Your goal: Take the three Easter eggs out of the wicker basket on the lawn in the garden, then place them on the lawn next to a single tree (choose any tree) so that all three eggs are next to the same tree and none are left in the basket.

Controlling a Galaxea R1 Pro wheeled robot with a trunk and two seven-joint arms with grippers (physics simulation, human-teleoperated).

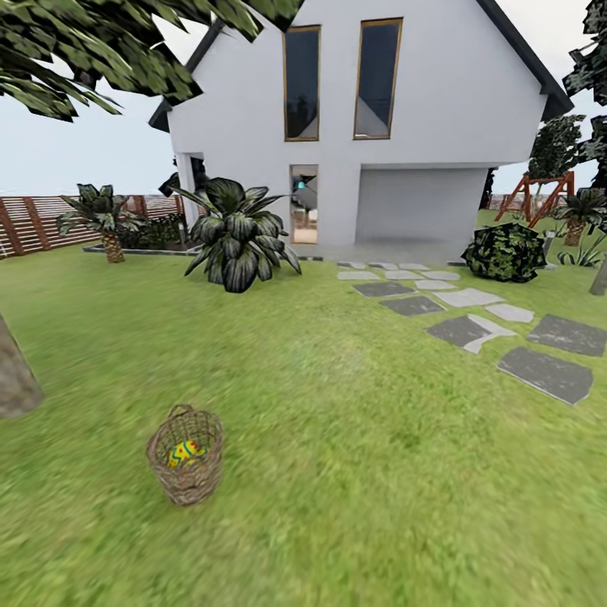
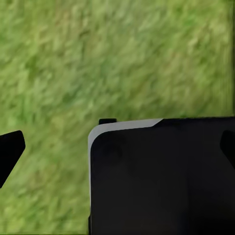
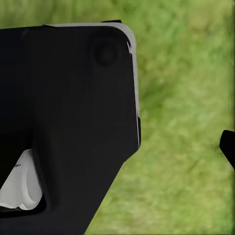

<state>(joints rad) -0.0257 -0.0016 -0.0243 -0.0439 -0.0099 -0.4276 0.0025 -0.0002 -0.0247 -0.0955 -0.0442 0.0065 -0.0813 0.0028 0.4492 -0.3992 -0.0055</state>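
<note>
Wicker basket (image 1: 185, 466) sits upright on the lawn (image 1: 337, 472), near and left of centre — an Easter egg (image 1: 185, 453) shows inside. A pale tree trunk (image 1: 13, 375) stands left of it. Farther back — grey stepping stones (image 1: 472, 324), then the white house (image 1: 362, 126). Both end effectors are released, not clenched.

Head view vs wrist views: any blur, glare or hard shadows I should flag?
Head view: flat, even light, no glare or hard cast shadows; the lawn smears into streaks near the bottom edge, while the wicker basket stays readable with a patterned egg inside. Left wrist view: soft, blurred grass behind a dark robot part. Right wrist view: the same, no detail in the black.
</note>
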